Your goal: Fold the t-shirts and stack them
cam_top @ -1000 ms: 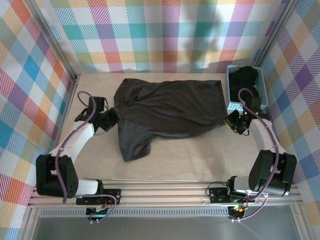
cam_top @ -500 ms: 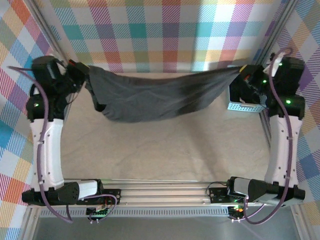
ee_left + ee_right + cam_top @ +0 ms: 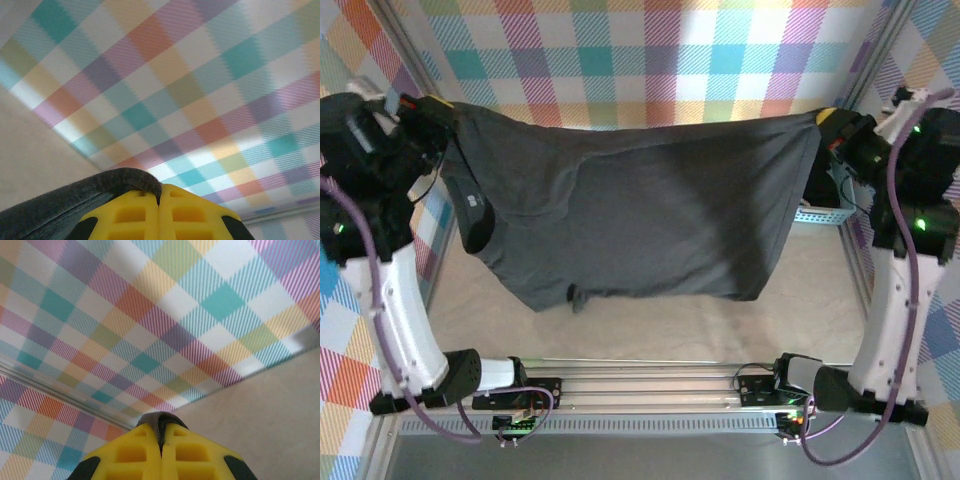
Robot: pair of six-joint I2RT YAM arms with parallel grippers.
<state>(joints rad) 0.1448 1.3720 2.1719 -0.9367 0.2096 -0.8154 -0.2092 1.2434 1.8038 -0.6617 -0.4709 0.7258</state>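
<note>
A dark charcoal t-shirt (image 3: 640, 220) hangs spread like a curtain high above the table, stretched between both grippers. My left gripper (image 3: 438, 105) is shut on its upper left corner, and my right gripper (image 3: 828, 118) is shut on its upper right corner. A sleeve (image 3: 475, 215) droops at the left. In the left wrist view the yellow fingertips (image 3: 137, 212) of the left gripper (image 3: 159, 192) pinch a fold of the dark cloth (image 3: 75, 200). In the right wrist view the right gripper (image 3: 161, 435) pinches a small tuft of the cloth (image 3: 157, 419).
A corner of the light-blue lattice basket (image 3: 817, 213) shows at the right, behind the shirt's edge and my right arm. Beige table (image 3: 650, 330) lies below the shirt. Plaid walls (image 3: 650, 60) close in the back and sides. A metal rail (image 3: 650, 385) runs along the near edge.
Both arms have risen and drawn the shirt up off the table. It went from lying flat, to sagging between the grippers, to hanging wide and taut along its top edge.
</note>
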